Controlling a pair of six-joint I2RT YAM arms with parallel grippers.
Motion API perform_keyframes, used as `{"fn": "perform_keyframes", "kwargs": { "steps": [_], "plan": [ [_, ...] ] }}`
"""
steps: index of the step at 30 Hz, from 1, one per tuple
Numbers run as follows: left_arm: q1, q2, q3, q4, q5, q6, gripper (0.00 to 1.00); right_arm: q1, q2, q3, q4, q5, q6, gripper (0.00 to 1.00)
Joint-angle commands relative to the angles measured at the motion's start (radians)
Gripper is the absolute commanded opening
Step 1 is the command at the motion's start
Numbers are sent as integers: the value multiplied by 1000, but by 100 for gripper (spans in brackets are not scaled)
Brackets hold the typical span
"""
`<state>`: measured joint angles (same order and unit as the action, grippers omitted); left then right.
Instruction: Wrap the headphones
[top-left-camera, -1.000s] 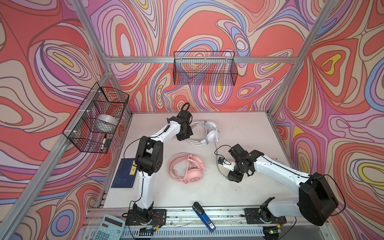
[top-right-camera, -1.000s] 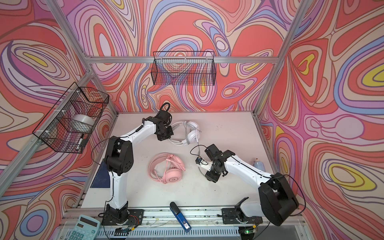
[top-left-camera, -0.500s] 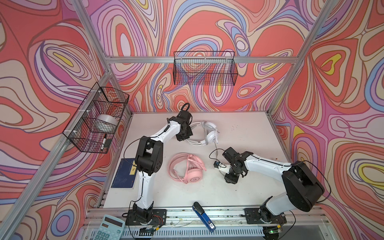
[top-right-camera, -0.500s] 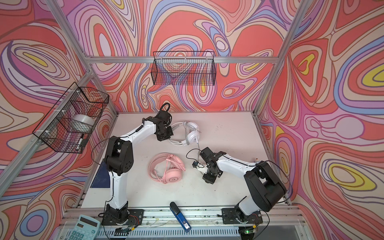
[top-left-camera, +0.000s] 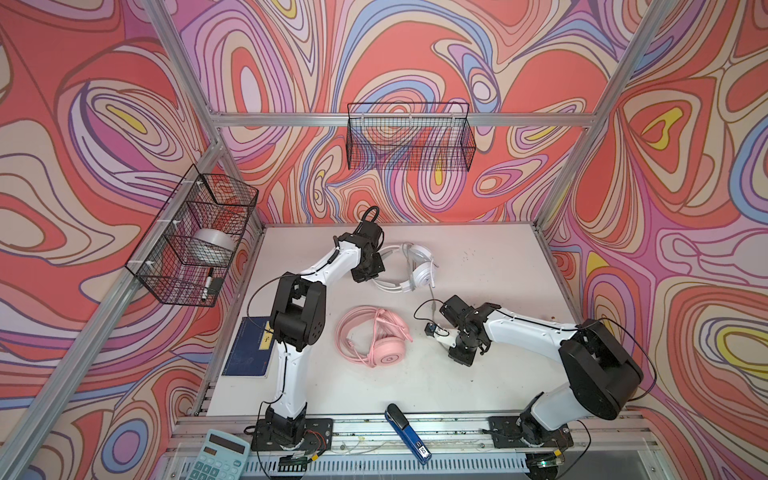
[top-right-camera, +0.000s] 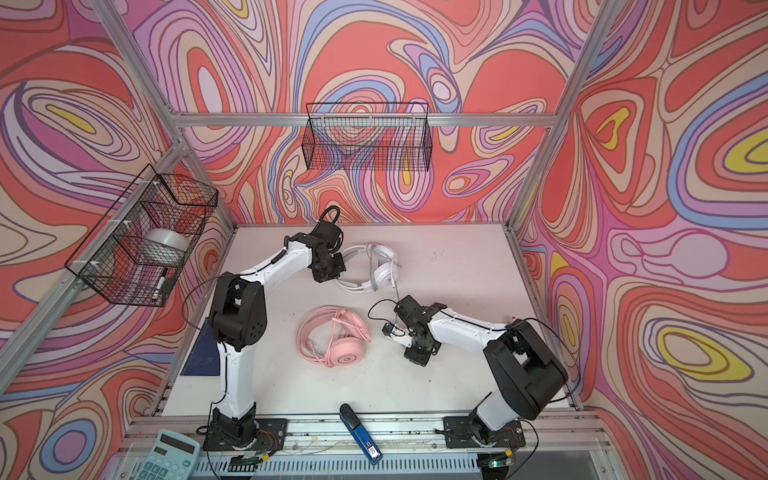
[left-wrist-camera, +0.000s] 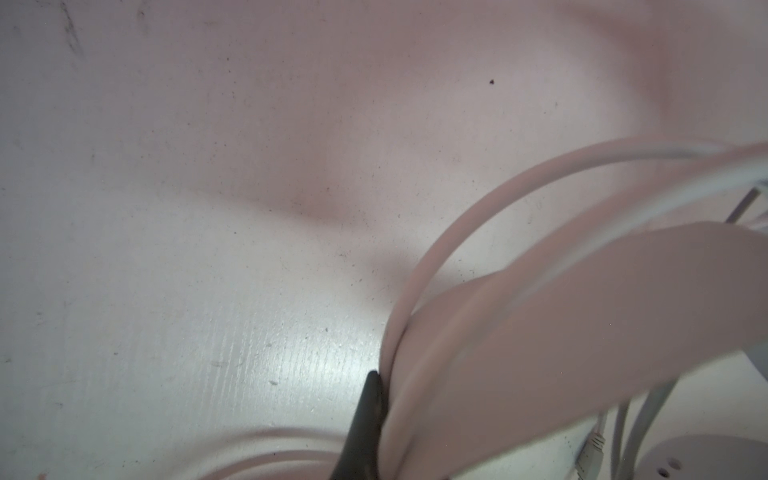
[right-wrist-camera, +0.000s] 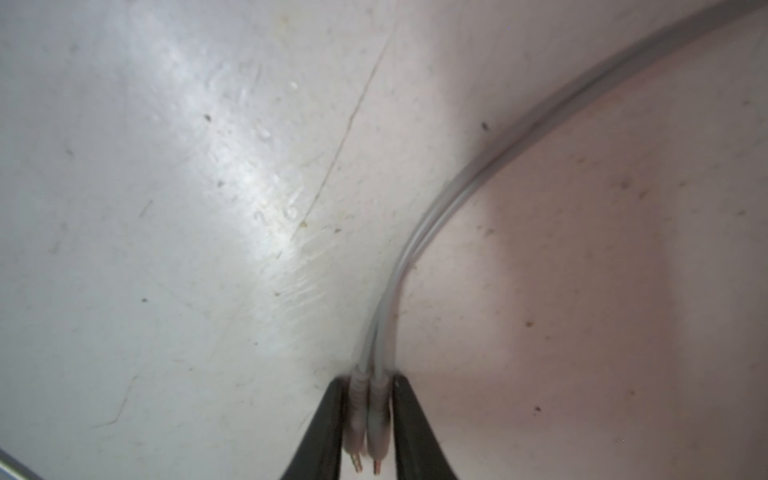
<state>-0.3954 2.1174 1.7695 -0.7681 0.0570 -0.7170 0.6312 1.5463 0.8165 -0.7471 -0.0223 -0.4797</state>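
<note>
Left claw (top-left-camera: 371, 272) clamps the white headphones (top-left-camera: 422, 272) by the headband at the rear of the bench (top-left-camera: 498, 266), apparently as anchor, while the right claw (right-wrist-camera: 368, 382) pinches the plug end of their grey cable (right-wrist-camera: 457, 187), presumably for winding; the pink headphones (top-left-camera: 382, 345) lie nearby.

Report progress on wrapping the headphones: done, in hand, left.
Done, it seems: the pink headset lies with its cable coiled round it. In hand: the left claw clamps the band of the white headset, and the right claw pinches the grey cable at its plugs. Left: that cable trails loose and needs winding on.
</note>
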Motion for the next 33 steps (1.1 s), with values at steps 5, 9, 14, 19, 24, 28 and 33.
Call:
{"fn": "perform_keyframes", "kwargs": {
  "steps": [5,9,14,19,24,28,33],
  "plan": [
    [6,-28,37,-3,4,1,0,13,-13,-65,20,72,1,12],
    [6,-33,36,-3,2,1,0,13,-54,-65,24,75,-1,4],
    [6,-34,37,-3,4,-1,0,13,-124,-57,8,60,-9,0],
    [2,-29,43,-5,5,-2,0,15,-188,-19,-29,7,-27,0],
    [-10,-13,76,-21,-2,-1,0,16,-242,45,-70,-59,-57,0],
    [-23,1,96,-34,-14,2,0,20,-281,89,-112,-122,-130,0],
    [-32,7,111,-38,-5,1,0,20,-302,152,-174,-197,-211,0]
  ]
}}
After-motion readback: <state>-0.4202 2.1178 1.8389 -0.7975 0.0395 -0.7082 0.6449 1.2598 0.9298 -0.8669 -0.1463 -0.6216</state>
